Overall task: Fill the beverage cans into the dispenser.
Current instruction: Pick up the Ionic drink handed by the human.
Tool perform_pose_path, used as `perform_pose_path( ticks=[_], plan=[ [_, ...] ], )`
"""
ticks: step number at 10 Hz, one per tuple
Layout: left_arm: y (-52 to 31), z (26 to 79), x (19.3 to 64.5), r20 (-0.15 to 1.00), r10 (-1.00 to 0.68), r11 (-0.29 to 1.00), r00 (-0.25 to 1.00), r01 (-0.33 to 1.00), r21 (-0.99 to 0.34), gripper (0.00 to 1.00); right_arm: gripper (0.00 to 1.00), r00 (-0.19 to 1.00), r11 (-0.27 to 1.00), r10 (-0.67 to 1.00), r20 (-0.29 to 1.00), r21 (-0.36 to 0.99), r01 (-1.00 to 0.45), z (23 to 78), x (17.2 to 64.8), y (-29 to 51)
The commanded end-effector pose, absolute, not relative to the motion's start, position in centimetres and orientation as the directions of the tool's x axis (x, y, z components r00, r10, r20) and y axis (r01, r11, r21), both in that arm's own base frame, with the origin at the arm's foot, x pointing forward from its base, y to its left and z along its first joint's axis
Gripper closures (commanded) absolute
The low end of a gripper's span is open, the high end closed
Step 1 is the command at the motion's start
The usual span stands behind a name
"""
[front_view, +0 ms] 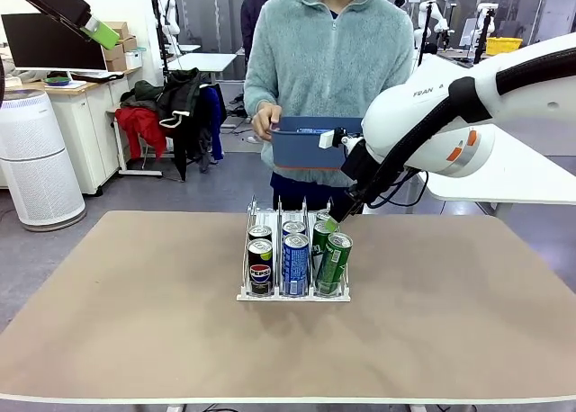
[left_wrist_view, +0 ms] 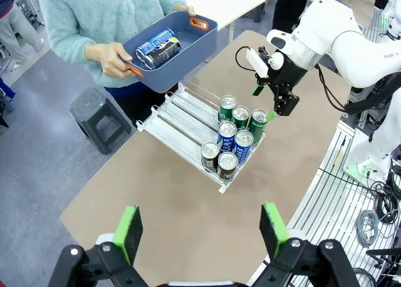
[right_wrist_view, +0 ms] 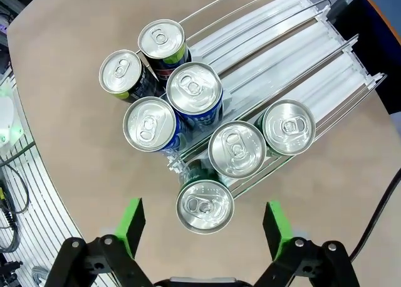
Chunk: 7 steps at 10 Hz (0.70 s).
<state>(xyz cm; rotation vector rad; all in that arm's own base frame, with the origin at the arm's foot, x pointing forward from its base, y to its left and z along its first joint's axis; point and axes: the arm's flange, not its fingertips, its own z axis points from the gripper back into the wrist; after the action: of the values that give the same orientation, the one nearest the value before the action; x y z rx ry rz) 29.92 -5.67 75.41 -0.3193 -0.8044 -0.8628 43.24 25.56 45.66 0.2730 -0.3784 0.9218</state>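
Observation:
The dispenser (front_view: pixel 292 297) stands mid-table with several beverage cans in it. Black Pepsi cans (front_view: pixel 260 274) fill its left lane, blue cans (front_view: pixel 295 264) the middle, green cans (front_view: pixel 334 261) the right. The front green can (right_wrist_view: pixel 204 205) leans, tilted, at the lane's front end. My right gripper (right_wrist_view: pixel 204 223) hangs open just above that can, fingers either side and apart from it, and shows over the right lane (front_view: pixel 332 219). My left gripper (left_wrist_view: pixel 203 234) is open and empty, high at the table's left (front_view: pixel 94 27). From there I see the dispenser (left_wrist_view: pixel 182 114) and the right gripper (left_wrist_view: pixel 276 108).
A person at the far side holds a blue bin (front_view: pixel 315 147) with both hands, and two more cans (left_wrist_view: pixel 156 47) lie in it. The rear halves of the dispenser lanes (right_wrist_view: pixel 301 55) are bare. Open tabletop (front_view: pixel 135 313) lies around the rack.

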Motion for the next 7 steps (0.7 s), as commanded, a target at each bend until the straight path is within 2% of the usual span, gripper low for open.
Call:
perform_pose_path(
  ticks=[1,2,7],
  plan=[
    [-5.7,75.3,29.9,0.742,-0.542,0.631,0.396,0.775,0.047,0.00,0.00,0.541,0.573,0.723,0.430,0.065,-0.817,45.7,43.4,25.7],
    [-5.7,75.3,29.9,0.742,-0.542,0.631,0.396,0.775,0.047,0.00,0.00,0.546,0.578,0.719,0.430,0.068,-0.814,45.7,43.2,25.6],
    [-5.7,75.3,29.9,0.742,-0.542,0.631,0.396,0.775,0.047,0.00,0.00,0.338,0.471,0.748,0.571,-0.098,-0.877,58.3,42.9,19.9]
  ],
)
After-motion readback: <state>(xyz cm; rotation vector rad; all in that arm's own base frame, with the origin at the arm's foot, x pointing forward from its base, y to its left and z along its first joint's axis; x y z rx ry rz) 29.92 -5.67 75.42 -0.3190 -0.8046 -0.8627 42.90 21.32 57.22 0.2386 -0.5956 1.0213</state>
